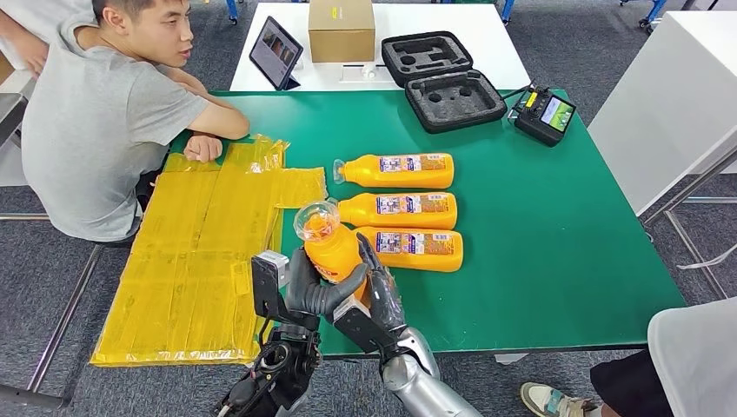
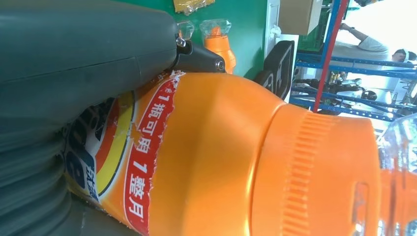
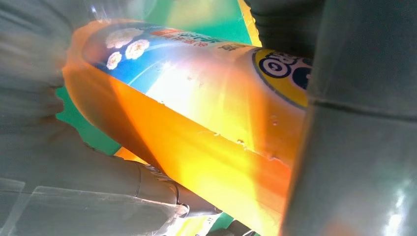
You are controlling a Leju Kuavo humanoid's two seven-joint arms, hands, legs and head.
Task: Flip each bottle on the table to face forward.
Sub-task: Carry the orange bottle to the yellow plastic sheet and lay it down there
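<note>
Bottles (image 1: 396, 170) of orange liquid were laid in a row of three on the green table (image 1: 556, 234), caps toward the yellow plastic sheet (image 1: 204, 252). A fourth, the held bottle (image 1: 330, 246), was raised above the table's near edge, tilted with its clear cap up and away from the robot. It was gripped from both sides: the left hand (image 1: 317, 291) and the right hand (image 1: 381, 291) were closed around its body. A person (image 1: 104, 113) was seated at the table's left.
</note>
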